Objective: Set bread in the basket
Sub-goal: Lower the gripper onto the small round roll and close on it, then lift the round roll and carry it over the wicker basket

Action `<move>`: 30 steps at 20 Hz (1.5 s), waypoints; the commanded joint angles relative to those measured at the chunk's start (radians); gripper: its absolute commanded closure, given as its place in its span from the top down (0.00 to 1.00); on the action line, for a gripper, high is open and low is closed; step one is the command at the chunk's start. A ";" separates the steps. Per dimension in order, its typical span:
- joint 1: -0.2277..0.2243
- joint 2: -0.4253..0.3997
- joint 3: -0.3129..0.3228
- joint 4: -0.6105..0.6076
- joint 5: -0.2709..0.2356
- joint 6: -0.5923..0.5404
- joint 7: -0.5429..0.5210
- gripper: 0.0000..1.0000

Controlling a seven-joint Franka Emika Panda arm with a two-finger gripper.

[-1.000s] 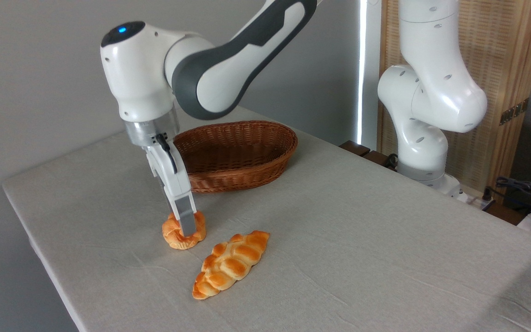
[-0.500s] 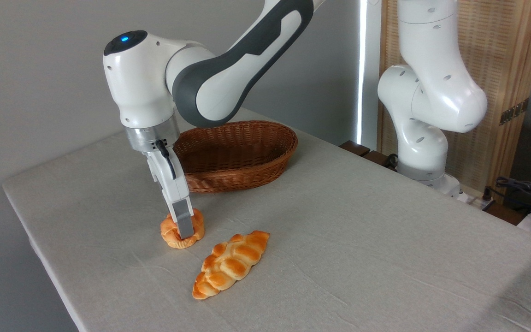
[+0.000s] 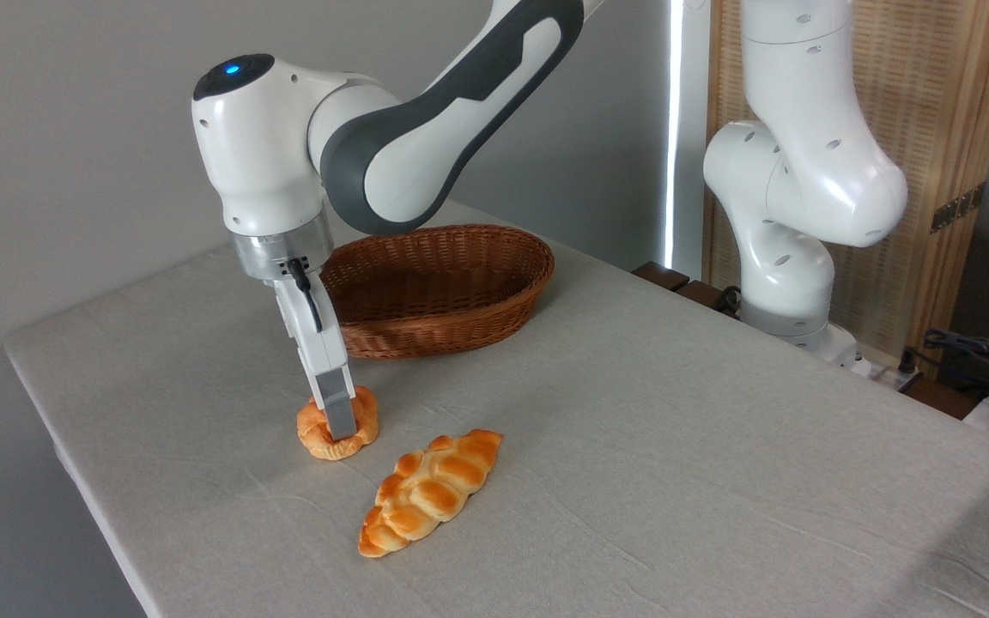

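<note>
we see the tool [image 3: 338, 422] reaching straight down from the white arm, its near grey finger [image 3: 337, 412] lying across the front of the bread [image 3: 319, 431], a small round golden-orange bun. the second finger is hidden behind the first, so we cannot tell whether the tool is clamped on the bun or merely set around it. the bun sits low at the tool's tip, and it still rests on the cloth-covered counter [image 3: 675, 446]. the basket [image 3: 439, 287], oval and woven brown, stands behind the tool and to its right, near but apart from the bun, with its inside showing bare wicker. in front of the tool and to its right lies a long braided loaf [image 3: 430, 493], flat on the counter, close to the bun but not touching it.
</note>
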 commanded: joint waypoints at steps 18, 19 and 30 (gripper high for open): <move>0.026 -0.182 0.028 0.012 -0.336 -0.092 -0.090 0.12; 0.024 -0.196 0.020 0.012 -0.338 -0.127 -0.096 0.12; -0.184 -0.198 -0.001 -0.043 -0.318 -0.273 -0.120 0.24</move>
